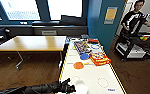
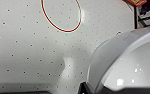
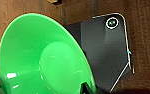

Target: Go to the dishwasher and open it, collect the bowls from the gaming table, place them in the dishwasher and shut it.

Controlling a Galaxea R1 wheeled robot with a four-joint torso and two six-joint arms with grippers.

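The left gripper (image 1: pixel 72 88), at six o'clock on the long white-topped gaming table (image 1: pixel 91 75), pinches a white plastic bowl (image 1: pixel 81 86); the right gripper pinches a round green plastic bowl (image 3: pixel 41 57).

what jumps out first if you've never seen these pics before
The bright green bowl looms largest, close under the right wrist camera above a wooden floor. In the head view, the long white table runs away from the robot, with an orange bowl and a blue bowl at its middle beside colourful game boxes. At its near end the left hand is at a white bowl.
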